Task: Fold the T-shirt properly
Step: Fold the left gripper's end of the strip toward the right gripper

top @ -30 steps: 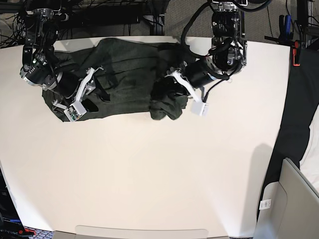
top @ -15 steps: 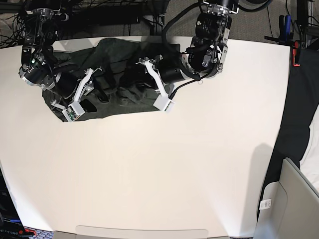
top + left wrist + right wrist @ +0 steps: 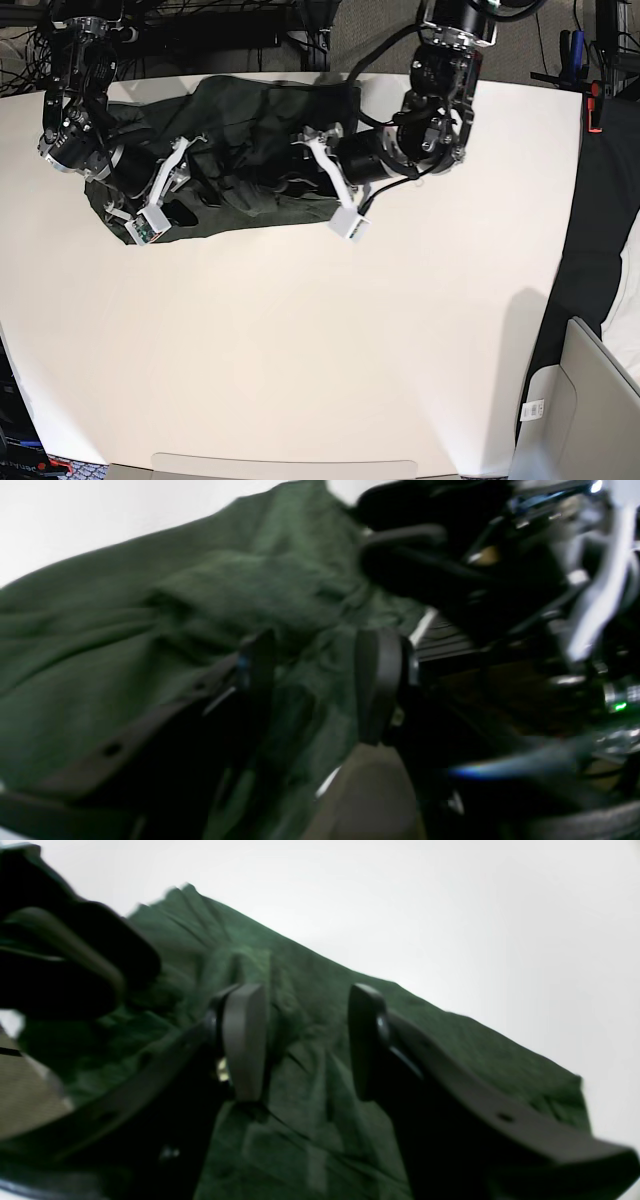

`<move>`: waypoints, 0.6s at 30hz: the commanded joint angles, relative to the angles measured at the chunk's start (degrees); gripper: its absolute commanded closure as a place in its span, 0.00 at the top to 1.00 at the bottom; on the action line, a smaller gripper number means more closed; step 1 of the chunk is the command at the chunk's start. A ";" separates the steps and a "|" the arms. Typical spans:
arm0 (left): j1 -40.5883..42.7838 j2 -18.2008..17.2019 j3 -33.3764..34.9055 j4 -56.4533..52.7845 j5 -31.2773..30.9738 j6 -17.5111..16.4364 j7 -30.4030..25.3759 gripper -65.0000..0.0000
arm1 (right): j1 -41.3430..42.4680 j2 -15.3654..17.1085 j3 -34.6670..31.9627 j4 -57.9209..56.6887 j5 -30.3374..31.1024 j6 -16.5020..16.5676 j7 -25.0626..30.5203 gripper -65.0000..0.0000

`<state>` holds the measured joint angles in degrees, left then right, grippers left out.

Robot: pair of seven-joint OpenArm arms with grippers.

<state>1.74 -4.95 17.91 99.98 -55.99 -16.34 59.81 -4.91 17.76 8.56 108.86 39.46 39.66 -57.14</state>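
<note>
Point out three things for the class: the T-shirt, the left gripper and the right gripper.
T-shirt (image 3: pixel 240 120), base view: bare fabric at its upper middle.
Left gripper (image 3: pixel 312 685), left wrist view: midway between its open fingertips.
Right gripper (image 3: pixel 305 1040), right wrist view: midway between its open fingertips.

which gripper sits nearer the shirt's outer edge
Both about equally: the right gripper is over the dark olive-green knit T-shirt's end; the left gripper is near its other end.

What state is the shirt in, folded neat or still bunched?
Partly folded, not neat. The T-shirt lies as a rumpled band along the far edge of the table, with creases and an overlapped layer in both wrist views.
</note>
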 commanded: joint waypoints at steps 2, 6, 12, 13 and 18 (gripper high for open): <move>-0.20 -2.65 -2.66 2.21 -1.29 -0.50 -1.13 0.40 | 0.73 0.75 0.45 1.08 1.11 0.34 1.36 0.38; 3.32 -7.23 -8.29 2.48 -1.38 -0.50 -1.13 0.45 | 0.73 0.83 0.45 1.08 1.11 0.34 1.36 0.38; 4.99 -10.39 -11.98 2.21 -1.38 0.91 -0.34 0.51 | 0.91 0.75 0.45 1.08 1.11 0.34 1.36 0.38; 5.34 -10.39 -11.98 2.21 -1.38 2.40 -0.34 0.51 | 0.99 0.75 0.45 1.08 1.11 0.34 1.36 0.38; 5.69 -10.21 -11.54 -0.34 -1.38 5.48 -0.34 0.50 | 1.17 0.83 0.45 0.99 1.02 0.34 1.36 0.38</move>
<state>8.62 -14.90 6.55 98.87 -56.10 -10.70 60.27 -4.75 17.93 8.56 108.86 39.44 39.66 -57.17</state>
